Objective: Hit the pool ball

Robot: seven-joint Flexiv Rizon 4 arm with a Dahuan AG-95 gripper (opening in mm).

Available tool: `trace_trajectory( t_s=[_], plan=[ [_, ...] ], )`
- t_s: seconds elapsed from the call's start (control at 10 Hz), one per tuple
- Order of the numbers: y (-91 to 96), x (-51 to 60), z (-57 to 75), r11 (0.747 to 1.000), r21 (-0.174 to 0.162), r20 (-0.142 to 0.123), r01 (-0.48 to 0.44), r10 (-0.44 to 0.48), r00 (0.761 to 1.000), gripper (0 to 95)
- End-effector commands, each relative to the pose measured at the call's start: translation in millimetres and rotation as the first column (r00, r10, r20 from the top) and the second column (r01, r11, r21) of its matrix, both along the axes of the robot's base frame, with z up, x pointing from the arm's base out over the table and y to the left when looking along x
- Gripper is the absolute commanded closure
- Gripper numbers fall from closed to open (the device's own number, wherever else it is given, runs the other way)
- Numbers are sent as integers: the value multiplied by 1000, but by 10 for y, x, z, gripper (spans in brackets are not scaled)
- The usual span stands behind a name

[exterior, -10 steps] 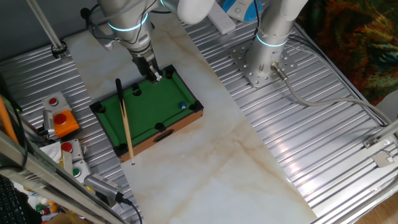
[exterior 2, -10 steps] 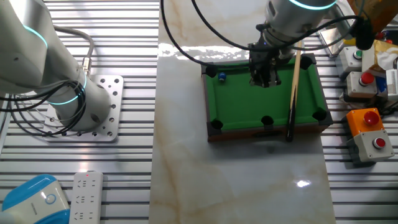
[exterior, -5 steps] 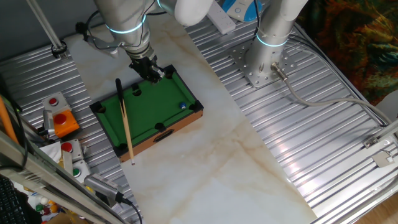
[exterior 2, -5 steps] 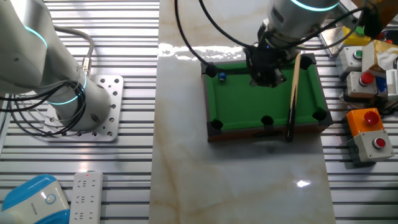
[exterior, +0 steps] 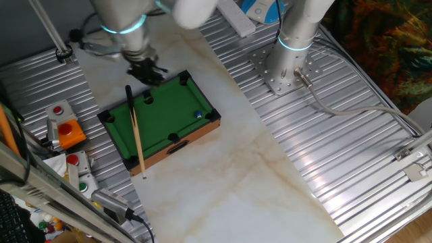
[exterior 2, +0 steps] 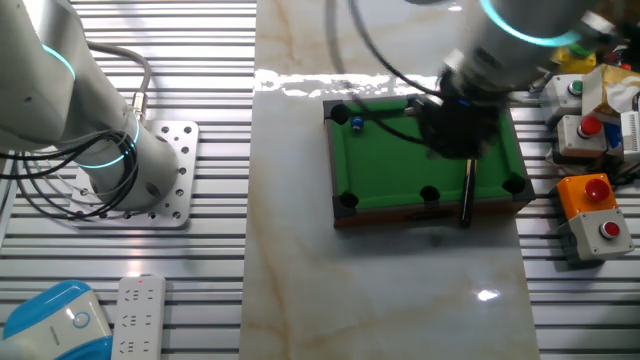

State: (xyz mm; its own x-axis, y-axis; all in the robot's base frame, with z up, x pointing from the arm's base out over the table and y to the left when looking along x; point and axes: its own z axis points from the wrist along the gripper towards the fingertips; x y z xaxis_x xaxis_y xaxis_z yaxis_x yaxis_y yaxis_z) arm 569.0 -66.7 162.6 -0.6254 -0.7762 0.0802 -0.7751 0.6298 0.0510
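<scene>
The miniature green pool table [exterior: 162, 115] sits on the marble board. It also shows in the other fixed view [exterior 2: 400, 165]. The tiny blue pool ball [exterior: 198, 115] lies near the table's right end, beside a corner pocket in the other fixed view [exterior 2: 357, 124]. A wooden cue stick [exterior: 136, 131] lies along the table's left end, its lower part showing in the other view [exterior 2: 466, 190]. My gripper [exterior: 146, 71] hangs above the table's far left edge, over the cue's dark end. It is blurred in the other view [exterior 2: 456, 128]. It looks open and holds nothing.
A second arm's base [exterior: 287, 64] is bolted to the slatted top at the right. Button boxes [exterior: 64, 131] stand left of the pool table, and show at the right in the other view [exterior 2: 590, 200]. A power strip [exterior 2: 135, 315] lies at the bottom left.
My gripper has moved from over the felt near the far rail toward the cue end of the table and has turned. The ball and the cue have not moved.
</scene>
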Motion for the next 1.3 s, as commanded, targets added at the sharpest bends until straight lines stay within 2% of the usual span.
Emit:
trace_trajectory(
  t_s=[0.1,0.2,0.4,0.5,0.6,0.7,0.8,0.9,1.1,1.3],
  plan=[
    [-473,393,-4,990,6,22,-143,143,989,950],
    [-516,470,-27,979,-13,48,-204,204,978,950],
    [-500,498,-67,957,-33,94,-289,291,952,950],
    [-493,528,-76,940,-42,121,-339,341,932,950],
    [-478,584,-71,914,-68,152,-401,406,901,950],
    [-451,627,-70,902,-74,172,-425,431,886,950],
    [-389,642,-88,895,-64,196,-442,446,874,950],
    [-283,647,-127,895,-46,211,-444,443,871,950],
    [-153,678,-166,889,-41,209,-457,455,866,950],
    [-136,749,-166,877,-38,213,-479,475,854,950]
  ],
)
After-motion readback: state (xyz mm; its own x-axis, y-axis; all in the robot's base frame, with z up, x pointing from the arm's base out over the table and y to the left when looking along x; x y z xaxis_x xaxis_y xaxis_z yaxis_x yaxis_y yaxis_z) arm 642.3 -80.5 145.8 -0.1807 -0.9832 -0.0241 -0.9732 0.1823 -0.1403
